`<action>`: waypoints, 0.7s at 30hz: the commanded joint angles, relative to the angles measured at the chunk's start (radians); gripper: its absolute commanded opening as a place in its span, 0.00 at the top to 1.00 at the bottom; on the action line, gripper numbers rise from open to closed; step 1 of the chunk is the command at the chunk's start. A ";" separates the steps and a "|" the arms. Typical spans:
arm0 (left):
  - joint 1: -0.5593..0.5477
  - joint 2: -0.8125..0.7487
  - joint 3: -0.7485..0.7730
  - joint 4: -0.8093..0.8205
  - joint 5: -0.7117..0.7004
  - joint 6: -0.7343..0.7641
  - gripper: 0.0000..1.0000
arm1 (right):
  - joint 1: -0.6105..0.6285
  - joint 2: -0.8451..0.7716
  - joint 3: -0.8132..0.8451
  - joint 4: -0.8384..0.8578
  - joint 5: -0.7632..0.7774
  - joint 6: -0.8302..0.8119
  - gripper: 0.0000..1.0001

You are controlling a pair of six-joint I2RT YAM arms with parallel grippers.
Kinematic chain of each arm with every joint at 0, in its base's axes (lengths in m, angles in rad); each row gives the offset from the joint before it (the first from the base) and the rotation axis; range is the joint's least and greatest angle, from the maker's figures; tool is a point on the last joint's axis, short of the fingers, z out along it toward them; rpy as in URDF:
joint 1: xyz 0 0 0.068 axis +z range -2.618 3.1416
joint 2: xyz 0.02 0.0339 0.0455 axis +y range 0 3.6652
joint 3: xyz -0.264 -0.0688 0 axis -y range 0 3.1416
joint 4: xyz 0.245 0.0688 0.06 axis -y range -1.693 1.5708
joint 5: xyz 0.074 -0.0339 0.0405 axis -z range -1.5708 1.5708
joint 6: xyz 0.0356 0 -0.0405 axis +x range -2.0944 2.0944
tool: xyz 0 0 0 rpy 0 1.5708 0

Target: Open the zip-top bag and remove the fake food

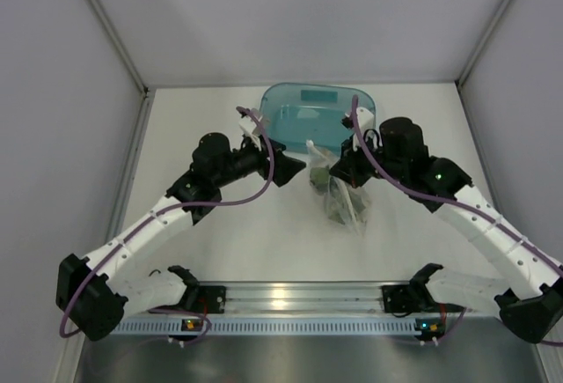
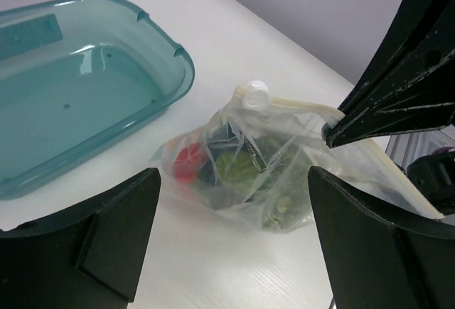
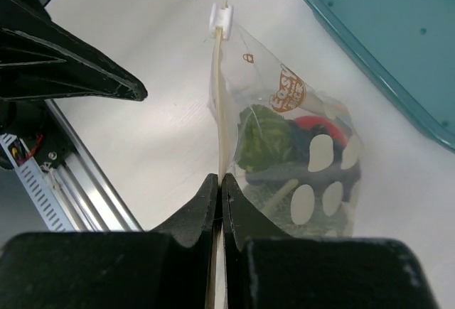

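Clear crinkly zip-top plastic bag [image 1: 341,202] held up above white table [image 1: 255,246] by right gripper, just in front of teal translucent plastic tray [image 1: 299,119]; small toy food pieces [image 2: 227,163] inside bag.

The left arm [image 1: 145,224] and right arm [image 1: 493,229] have white links, black joint housings and a purple cable [image 1: 268,150] each. The left pincer [image 2: 233,195] and right pincer [image 3: 219,181] are matte black. A red light [image 1: 437,174], perhaps a status lamp, glows on the right arm.

The zip strip [image 3: 219,110] of the zip-top bag [image 3: 298,153] disappears between the pinched fingers of the right gripper [image 3: 219,180]. The teal tray [image 3: 384,32] runs off the top and right edges. From above, the bag's contents are too small to tell apart — just a greenish smudge.
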 commanded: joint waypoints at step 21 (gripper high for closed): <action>0.036 -0.031 -0.018 0.274 0.573 0.066 0.60 | 0.211 -0.080 0.232 -0.210 0.128 -0.201 1.00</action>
